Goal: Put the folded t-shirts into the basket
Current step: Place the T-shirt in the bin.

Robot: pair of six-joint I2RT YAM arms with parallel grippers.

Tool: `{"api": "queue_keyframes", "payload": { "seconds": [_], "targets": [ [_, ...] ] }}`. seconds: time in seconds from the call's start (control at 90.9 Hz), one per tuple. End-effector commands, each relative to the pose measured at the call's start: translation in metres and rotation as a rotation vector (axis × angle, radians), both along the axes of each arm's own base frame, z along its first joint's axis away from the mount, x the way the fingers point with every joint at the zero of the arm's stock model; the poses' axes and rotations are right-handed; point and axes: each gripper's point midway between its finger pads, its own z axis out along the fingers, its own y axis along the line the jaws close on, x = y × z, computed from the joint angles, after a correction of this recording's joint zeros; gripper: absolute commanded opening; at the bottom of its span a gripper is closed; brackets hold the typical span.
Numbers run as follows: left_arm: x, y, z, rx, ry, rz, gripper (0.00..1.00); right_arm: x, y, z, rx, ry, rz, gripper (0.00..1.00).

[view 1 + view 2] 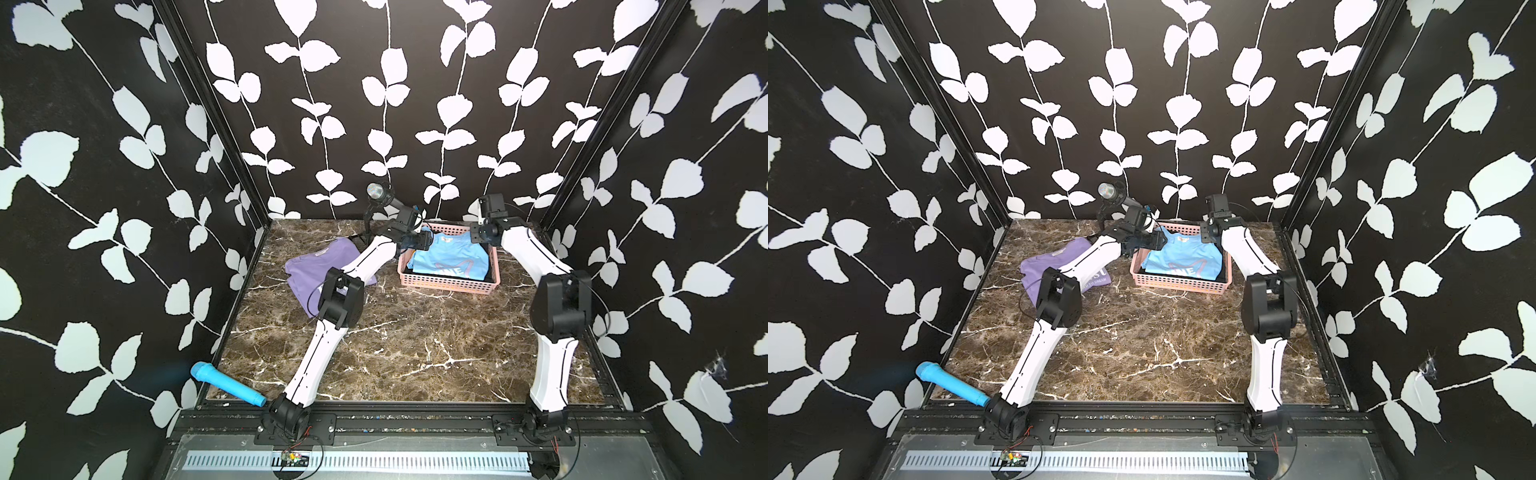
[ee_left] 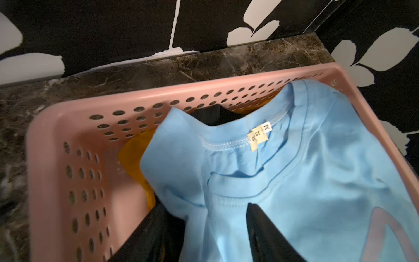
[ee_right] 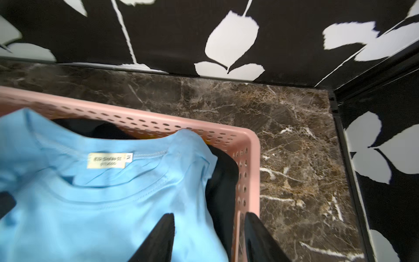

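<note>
While basketed, tee [image 2: 317, 170] under left hand [image 2: 204, 207]

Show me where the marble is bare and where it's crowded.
Bare: the marble table between the left arm and right arm, from the front rail to the basket. Crowded: the far end, where the left arm crosses the purple shirt, and the left gripper and right gripper hang open over the light blue shirt in the basket.

Light blue t-shirt [image 2: 294, 177] atop black t-shirt [image 2: 215, 115] and yellow t-shirt [image 2: 133, 154] inside pink basket [image 2: 49, 158].
</note>
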Motion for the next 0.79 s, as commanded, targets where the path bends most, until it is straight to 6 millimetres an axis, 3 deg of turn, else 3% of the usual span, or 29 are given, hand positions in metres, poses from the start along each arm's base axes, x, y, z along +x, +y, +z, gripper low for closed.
{"api": "queue_keyframes", "payload": {
  "seconds": [0.0, 0.165, 0.352, 0.561, 0.66, 0.682, 0.781],
  "targets": [
    [-0.017, 0.002, 0.064, -0.016, -0.087, -0.033, 0.61, -0.006, 0.015, 0.022, 0.069, -0.06, 0.053, 0.49],
    [-0.039, -0.007, 0.059, 0.063, -0.105, -0.091, 0.6, -0.012, 0.034, 0.0, 0.161, -0.009, 0.108, 0.41],
    [-0.046, -0.014, 0.036, 0.104, -0.076, -0.126, 0.58, -0.009, 0.038, -0.031, 0.167, 0.055, 0.104, 0.35],
    [-0.027, -0.02, 0.003, 0.169, -0.084, -0.131, 0.57, -0.002, 0.024, -0.071, 0.138, 0.136, 0.051, 0.34],
    [-0.012, -0.022, -0.002, 0.186, -0.11, -0.1, 0.57, -0.002, 0.015, -0.09, 0.128, 0.179, 0.021, 0.34],
    [-0.009, -0.021, -0.014, 0.198, -0.101, -0.093, 0.57, -0.003, 0.013, -0.097, 0.124, 0.194, 0.016, 0.34],
    [0.001, -0.015, -0.029, 0.214, -0.094, -0.044, 0.58, -0.006, 0.007, -0.112, 0.115, 0.238, 0.005, 0.35]
  ]
}}
